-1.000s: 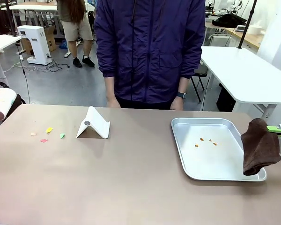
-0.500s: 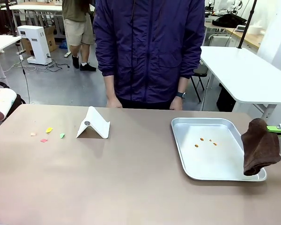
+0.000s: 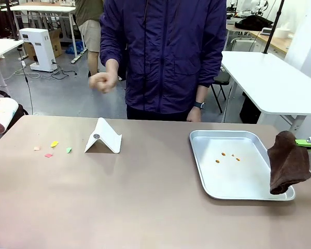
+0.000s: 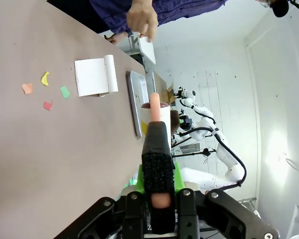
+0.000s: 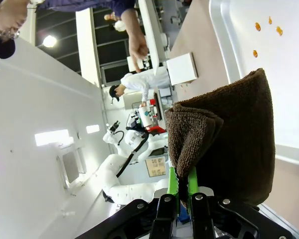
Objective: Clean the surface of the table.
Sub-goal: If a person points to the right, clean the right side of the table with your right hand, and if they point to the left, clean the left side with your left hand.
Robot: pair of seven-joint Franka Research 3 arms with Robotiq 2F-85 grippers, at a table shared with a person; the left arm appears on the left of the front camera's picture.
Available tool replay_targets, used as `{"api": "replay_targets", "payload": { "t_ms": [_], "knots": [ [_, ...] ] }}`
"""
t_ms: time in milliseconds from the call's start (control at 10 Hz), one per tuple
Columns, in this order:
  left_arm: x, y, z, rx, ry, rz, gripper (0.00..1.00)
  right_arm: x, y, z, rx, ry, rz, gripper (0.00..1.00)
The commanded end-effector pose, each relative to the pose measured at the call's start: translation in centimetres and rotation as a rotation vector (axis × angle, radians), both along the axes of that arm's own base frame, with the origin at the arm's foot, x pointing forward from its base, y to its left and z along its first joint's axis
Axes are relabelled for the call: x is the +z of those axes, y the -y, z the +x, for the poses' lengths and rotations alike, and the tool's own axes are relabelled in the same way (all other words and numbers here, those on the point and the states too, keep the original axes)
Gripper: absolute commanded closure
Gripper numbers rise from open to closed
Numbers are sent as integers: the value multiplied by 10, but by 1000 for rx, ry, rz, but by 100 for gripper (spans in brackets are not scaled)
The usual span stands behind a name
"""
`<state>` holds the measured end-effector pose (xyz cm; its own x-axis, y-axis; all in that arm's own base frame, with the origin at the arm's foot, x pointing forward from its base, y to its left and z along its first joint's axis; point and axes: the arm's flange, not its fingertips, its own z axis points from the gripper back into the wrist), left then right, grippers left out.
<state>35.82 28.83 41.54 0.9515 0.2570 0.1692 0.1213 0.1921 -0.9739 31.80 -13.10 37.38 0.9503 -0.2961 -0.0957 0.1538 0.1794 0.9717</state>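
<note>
The taupe counter [image 3: 145, 202] spans the front view between the arms and a standing person. At its left end, the left tool [image 4: 158, 201] is clamped on a lint roller [image 4: 157, 112]. The right tool [image 5: 182, 186] pinches a brown cloth [image 5: 229, 139], which hangs over the metal tray's [image 3: 233, 179] near right corner. Coloured paper scraps [image 3: 54, 143] lie on the counter's left part.

The person's hand [image 3: 102, 81] has lifted to waist height, loosely fisted.

Taupe table [image 3: 145, 207] with coloured paper scraps [image 3: 54, 143], white folded stand [image 3: 106, 140], metal tray [image 3: 233, 176].
</note>
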Motion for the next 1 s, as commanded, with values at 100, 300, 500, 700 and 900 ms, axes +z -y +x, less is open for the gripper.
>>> {"api": "replay_targets", "payload": {
  "t_ms": [100,300,500,700,900],
  "knots": [
    [4,1,-1,-1,11,-19,100,1,-5,-5,-1,-11,4,100],
    [4,1,-1,-1,11,-19,100,1,-5,-5,-1,-11,4,100],
    [0,0,0,0,0,0,78,1,-5,-5,-1,-11,4,100],
    [-1,1,3,45,-24,70,78,1,-5,-5,-1,-11,4,100],
    [-7,5,12,175,-130,215,78,1,-5,-5,-1,-11,4,100]
  ]
}}
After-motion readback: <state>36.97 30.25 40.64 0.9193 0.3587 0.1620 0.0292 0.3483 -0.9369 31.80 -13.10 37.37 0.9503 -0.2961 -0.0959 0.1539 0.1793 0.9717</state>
